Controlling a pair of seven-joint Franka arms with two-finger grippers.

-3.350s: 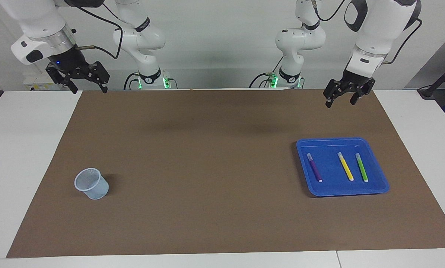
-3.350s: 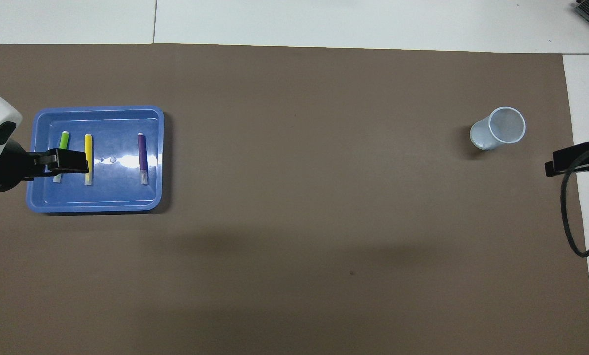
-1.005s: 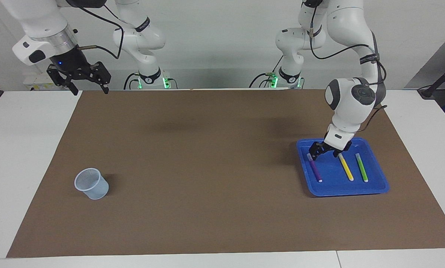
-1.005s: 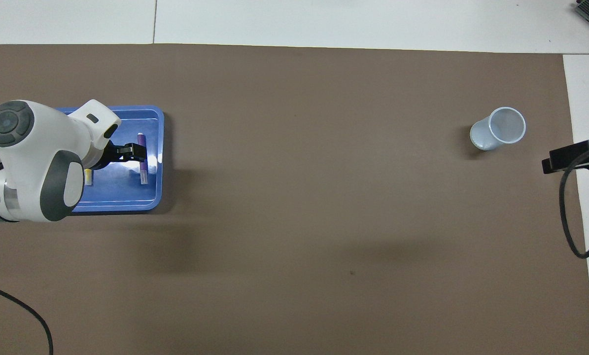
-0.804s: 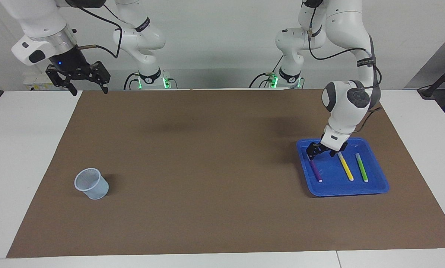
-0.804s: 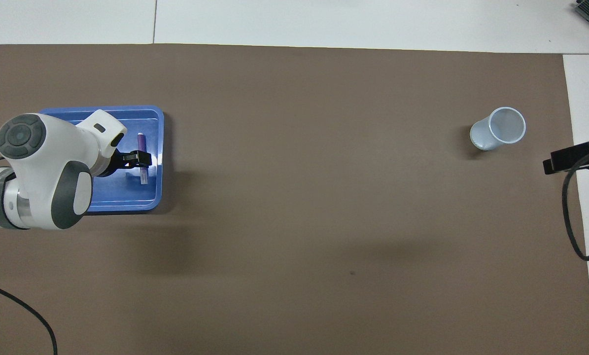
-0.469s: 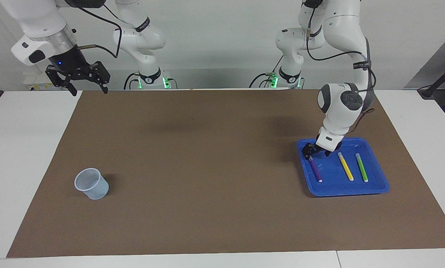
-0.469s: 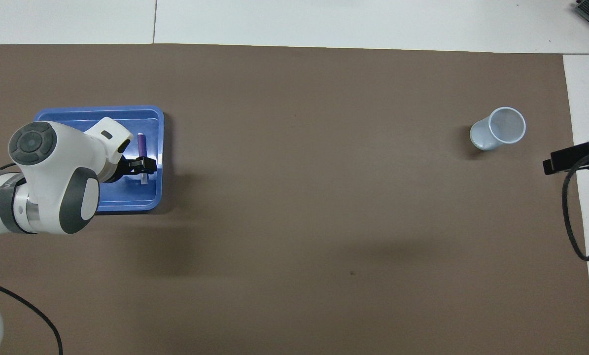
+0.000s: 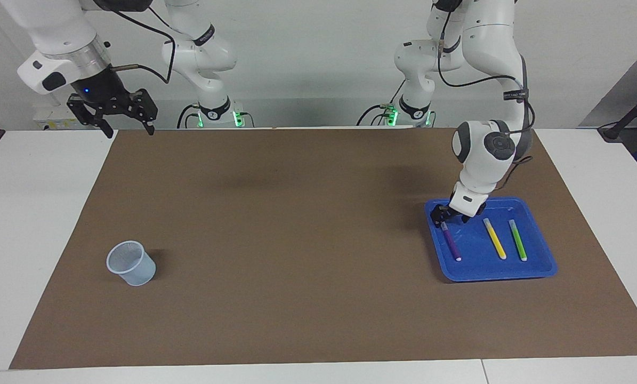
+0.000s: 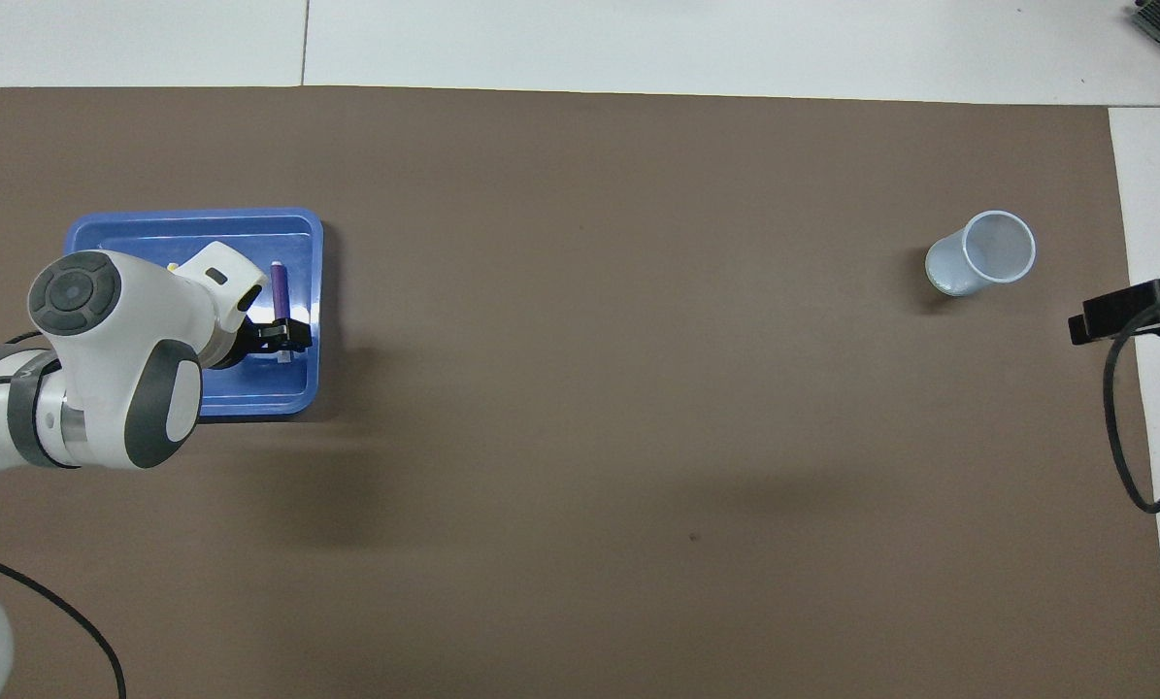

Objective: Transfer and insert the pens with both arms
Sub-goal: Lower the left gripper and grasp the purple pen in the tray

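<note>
Purple pen (image 9: 451, 241) lies beside blue tray (image 9: 538, 269) edge.

A white bench (image 9: 41, 224) fills most of the frame, covered by a broad brown mat (image 9: 297, 240). A plain pale wall (image 9: 318, 53) spans the top. At upper right, a dark slanted panel (image 9: 627, 85), possibly a partition.

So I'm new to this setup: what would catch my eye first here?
The left gripper, low in the blue tray over the purple pen's cap end; the yellow pen and green pen lie beside it. The cup stands alone toward the right arm's end, where the right gripper waits.
</note>
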